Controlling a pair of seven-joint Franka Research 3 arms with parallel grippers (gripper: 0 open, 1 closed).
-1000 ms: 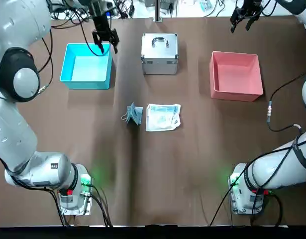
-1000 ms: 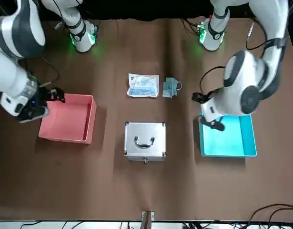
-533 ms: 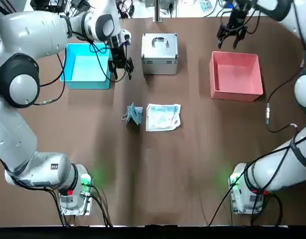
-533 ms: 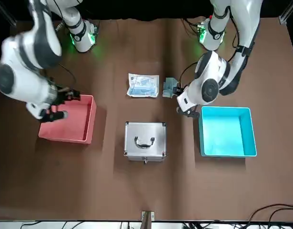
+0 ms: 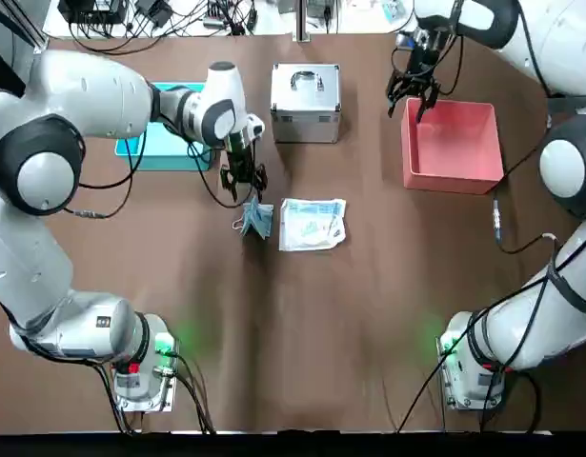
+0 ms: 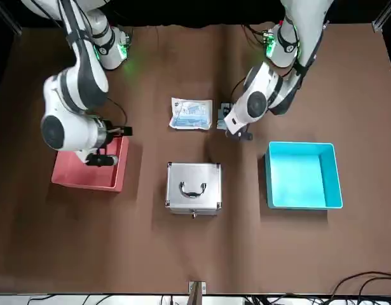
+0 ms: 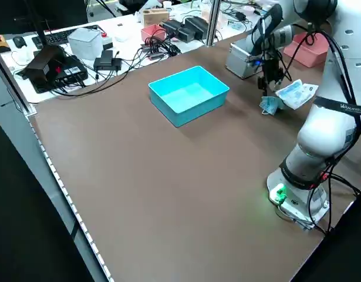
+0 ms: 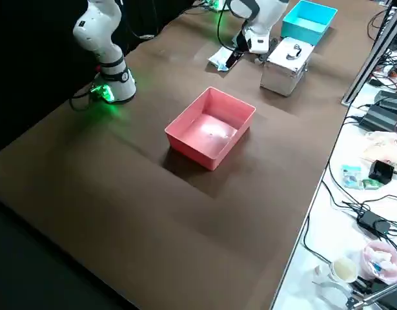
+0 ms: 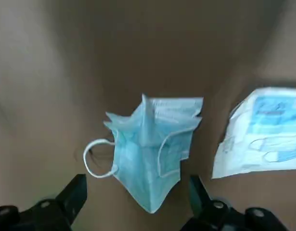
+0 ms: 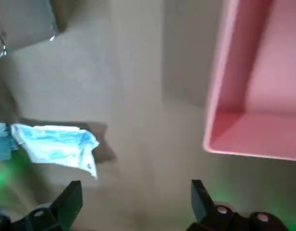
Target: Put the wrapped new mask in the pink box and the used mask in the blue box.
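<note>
Clock hours are read on the top view, with 12 at its upper edge. The pink box point(image 8: 192, 152) sits between 3 and 4 o'clock from the metal case point(image 5: 306, 129), its top open and a bright glint on its floor. The blue box point(image 6: 303, 176), also open-topped, lies near 9 o'clock from the case, which is closed, its contents hidden.

At 6 o'clock from the case, the wrapped new mask point(image 5: 313, 225) lies on the counter point(image 5: 302, 333): a clear packet with a light blue mask inside and faint marks too small to read. The used mask point(image 9: 150, 149), bunched with an ear loop out, lies just beside it at 9 o'clock.

The left gripper point(image 5: 247, 193) hovers over the used mask, jaws released and apart. The right gripper point(image 5: 408, 109) hangs near the pink box's 10-to-11 o'clock corner, jaws also parted.
</note>
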